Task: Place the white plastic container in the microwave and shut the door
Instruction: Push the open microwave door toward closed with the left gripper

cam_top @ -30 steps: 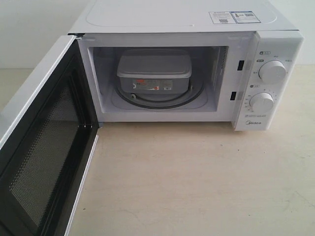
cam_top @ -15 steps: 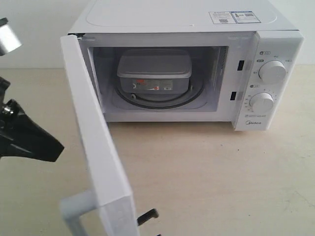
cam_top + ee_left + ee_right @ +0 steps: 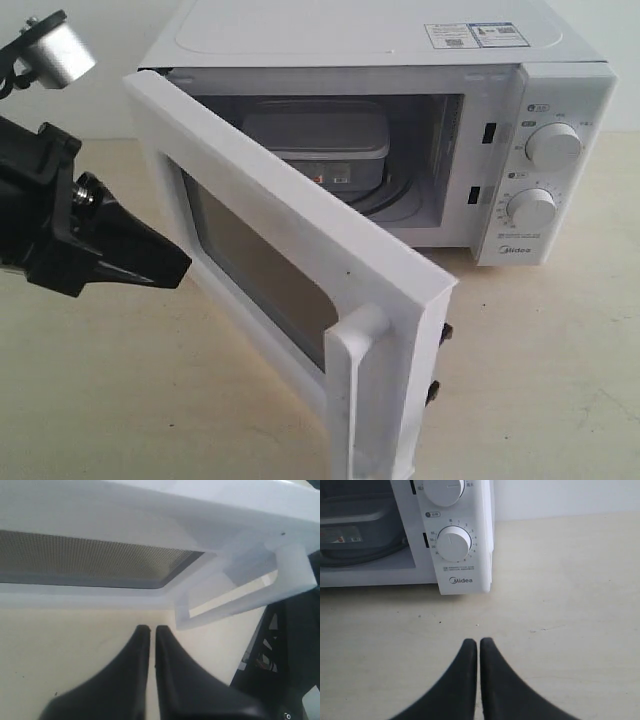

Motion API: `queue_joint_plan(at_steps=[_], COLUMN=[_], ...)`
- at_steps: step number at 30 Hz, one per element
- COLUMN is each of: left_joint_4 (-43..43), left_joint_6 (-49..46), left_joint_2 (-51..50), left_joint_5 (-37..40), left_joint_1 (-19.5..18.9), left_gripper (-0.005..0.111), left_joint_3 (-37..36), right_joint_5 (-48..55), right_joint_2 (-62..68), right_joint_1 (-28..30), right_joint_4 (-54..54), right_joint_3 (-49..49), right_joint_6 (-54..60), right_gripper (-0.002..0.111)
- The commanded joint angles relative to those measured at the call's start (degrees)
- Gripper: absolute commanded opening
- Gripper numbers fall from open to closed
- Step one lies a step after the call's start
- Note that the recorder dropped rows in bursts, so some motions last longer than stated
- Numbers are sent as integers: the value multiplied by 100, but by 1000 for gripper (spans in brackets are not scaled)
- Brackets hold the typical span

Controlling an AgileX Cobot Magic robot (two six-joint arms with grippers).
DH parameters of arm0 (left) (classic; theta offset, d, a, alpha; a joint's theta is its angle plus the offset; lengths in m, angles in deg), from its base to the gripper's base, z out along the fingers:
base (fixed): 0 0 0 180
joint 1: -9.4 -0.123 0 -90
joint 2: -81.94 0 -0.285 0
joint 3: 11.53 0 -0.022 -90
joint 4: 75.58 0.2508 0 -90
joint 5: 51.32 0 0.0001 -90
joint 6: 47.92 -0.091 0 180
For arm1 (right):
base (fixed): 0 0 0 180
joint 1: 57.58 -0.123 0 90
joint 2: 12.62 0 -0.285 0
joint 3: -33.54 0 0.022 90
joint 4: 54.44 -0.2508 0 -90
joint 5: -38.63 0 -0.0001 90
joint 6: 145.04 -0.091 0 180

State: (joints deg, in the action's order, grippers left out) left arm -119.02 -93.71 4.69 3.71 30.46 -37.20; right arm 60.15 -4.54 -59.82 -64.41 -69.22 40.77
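The white plastic container [image 3: 318, 140] sits inside the microwave [image 3: 360, 40] on the turntable, its red-marked label facing out; it also shows in the right wrist view, container [image 3: 355, 525]. The door [image 3: 290, 270] stands about half closed, its bar handle [image 3: 360, 390] nearest the camera. My left gripper [image 3: 180, 268] is shut and empty, its tip just in front of the door's outer face. In the left wrist view the left gripper [image 3: 149, 628] points at the door's window [image 3: 90, 560] and handle [image 3: 240, 595]. My right gripper [image 3: 478, 641] is shut, empty, low over the table in front of the knob panel [image 3: 455, 543].
The beige table [image 3: 540, 380] extends in front of and to the right of the microwave. Two round knobs [image 3: 553, 145] sit on the right panel. A silver camera housing [image 3: 55, 50] of the left arm hangs at upper left.
The door has swung from fully open to about half closed. My left arm came into view from the left and moved rightward toward the door.
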Motion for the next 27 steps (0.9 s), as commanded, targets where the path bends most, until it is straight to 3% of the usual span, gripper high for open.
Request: queue_joint_plan(at_steps=[1, 18, 23, 27], left_joint_4=[-87, -87, -87, -188], left_joint_6=[-125, -227, -227, -600], left_joint_2=[-11, -11, -11, -15], left_joint_5=[-167, -70, -116, -629], left_joint_1=[31, 31, 31, 31], left_gripper=[4, 4, 4, 4], left_joint_3=[-16, -16, -16, -16], right_joint_5=[-32, -134, -1310, -2301], right_joint_2=[-29, -29, -29, -29], right_joint_1=[41, 41, 41, 41], right_joint_4=[4, -61, -2444, -3419], right_joint_3=[-3, -3, -3, -3], right_joint_6=[30, -14, -250, -297], right_gripper=[0, 0, 0, 0])
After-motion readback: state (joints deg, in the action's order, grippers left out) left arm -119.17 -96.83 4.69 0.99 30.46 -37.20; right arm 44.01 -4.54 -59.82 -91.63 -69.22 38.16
